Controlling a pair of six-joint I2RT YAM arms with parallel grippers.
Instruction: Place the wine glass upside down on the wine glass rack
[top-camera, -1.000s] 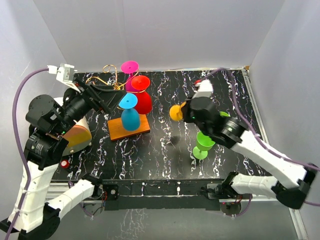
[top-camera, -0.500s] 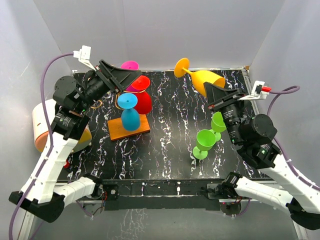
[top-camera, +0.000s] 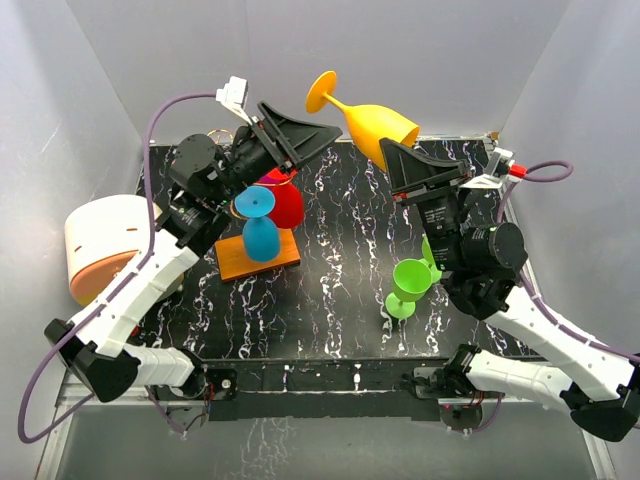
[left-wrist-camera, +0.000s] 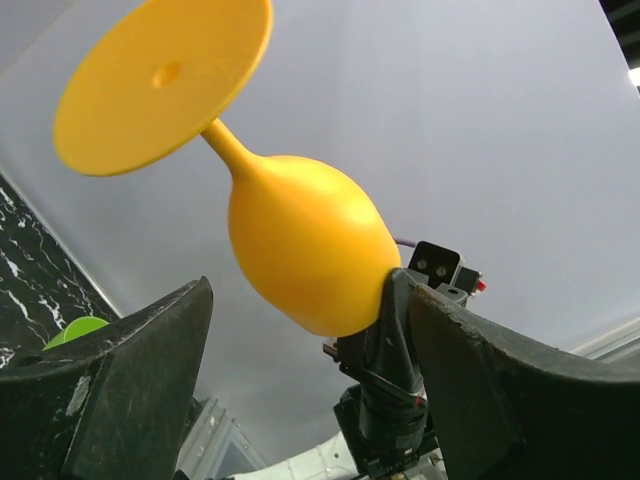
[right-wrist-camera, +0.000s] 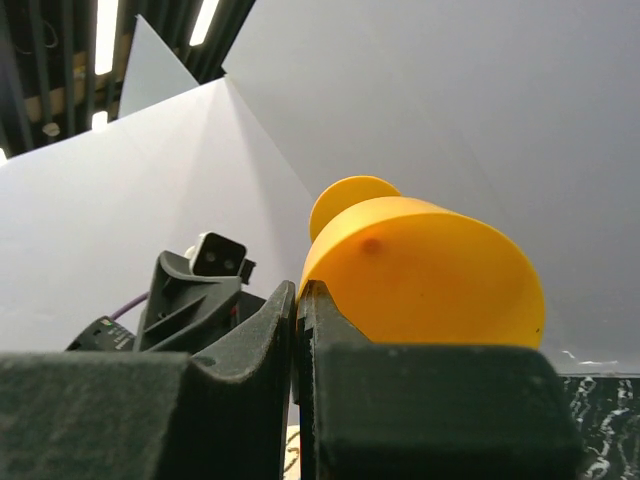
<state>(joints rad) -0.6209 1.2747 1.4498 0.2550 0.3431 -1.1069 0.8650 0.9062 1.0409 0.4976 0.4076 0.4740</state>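
The yellow wine glass (top-camera: 378, 127) hangs high in the air, tilted, with its foot (top-camera: 322, 90) up and to the left. My right gripper (top-camera: 400, 165) is shut on the rim of its bowl; in the right wrist view the fingers (right-wrist-camera: 298, 310) pinch the rim of the glass (right-wrist-camera: 430, 280). My left gripper (top-camera: 315, 140) is open and empty, raised just left of the glass. In the left wrist view the bowl (left-wrist-camera: 310, 250) shows ahead between the open fingers (left-wrist-camera: 110, 390), apart from them. The rack's orange base (top-camera: 232, 262) stands below; its gold wires are mostly hidden by the left arm.
A blue glass (top-camera: 260, 235) and a red glass (top-camera: 287, 203) hang on the rack. Two green glasses (top-camera: 410, 285) (top-camera: 437, 245) stand at the right of the black marbled table (top-camera: 330, 300). A round white and orange container (top-camera: 100, 245) sits at the left edge.
The right arm has lifted the yellow glass from low over the table up and back, foot now pointing up-left. The left arm has risen and swung right toward the glass.
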